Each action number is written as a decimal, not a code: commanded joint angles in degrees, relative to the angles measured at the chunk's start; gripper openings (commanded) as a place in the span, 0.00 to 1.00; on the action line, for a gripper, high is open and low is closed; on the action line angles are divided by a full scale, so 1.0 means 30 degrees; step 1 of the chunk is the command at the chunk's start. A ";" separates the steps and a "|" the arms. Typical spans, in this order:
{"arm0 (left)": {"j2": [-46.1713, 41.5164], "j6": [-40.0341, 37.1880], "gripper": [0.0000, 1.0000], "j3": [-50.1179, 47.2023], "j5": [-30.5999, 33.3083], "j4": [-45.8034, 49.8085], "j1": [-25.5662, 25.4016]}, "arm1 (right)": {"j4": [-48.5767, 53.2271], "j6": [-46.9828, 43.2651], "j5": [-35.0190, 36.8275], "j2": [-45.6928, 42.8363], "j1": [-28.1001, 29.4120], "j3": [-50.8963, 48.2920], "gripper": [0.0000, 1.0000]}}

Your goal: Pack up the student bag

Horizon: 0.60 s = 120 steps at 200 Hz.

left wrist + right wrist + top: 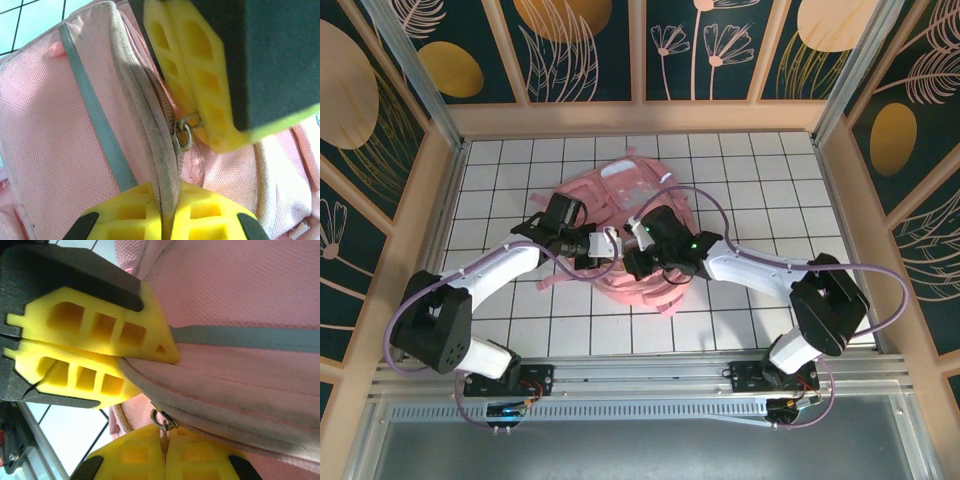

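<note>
Lying mid-table (580,335) in the top view, the bag (620,185) is half hidden by both arms. Left wrist view: the left end effector (168,212) pinches the zipper seam (150,100), beside a grey strip (99,117). Right wrist view: the right end effector (165,447) grips the zipper pull (160,417), pads closed.

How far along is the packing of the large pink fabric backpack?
Done: unclear; the pink fabric backpack hides its contents. In hand: the left gripper clamps the zip seam, the right gripper pinches the small metal zip pull. Left: sliding that zip along.
</note>
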<state>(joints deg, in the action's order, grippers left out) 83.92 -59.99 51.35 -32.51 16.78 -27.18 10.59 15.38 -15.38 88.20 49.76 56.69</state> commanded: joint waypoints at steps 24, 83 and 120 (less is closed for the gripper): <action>-0.0072 -0.1682 0.00 0.0006 0.0972 0.1111 0.0055 | 0.3466 -0.1245 0.3103 -0.2481 -0.1341 -0.1074 0.00; -0.0612 -0.2188 0.00 -0.0208 0.0597 0.1185 0.0162 | 0.4268 -0.1906 0.1516 -0.2418 -0.6030 -0.1869 0.00; -0.0025 -0.2506 0.00 0.1207 0.0107 0.2111 0.1673 | 0.4347 -0.3598 -0.0810 -0.3411 -0.5523 -0.2304 0.00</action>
<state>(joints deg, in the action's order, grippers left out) 83.42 -65.04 52.51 -33.50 18.87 -26.20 19.27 8.84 -16.03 81.41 32.75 51.57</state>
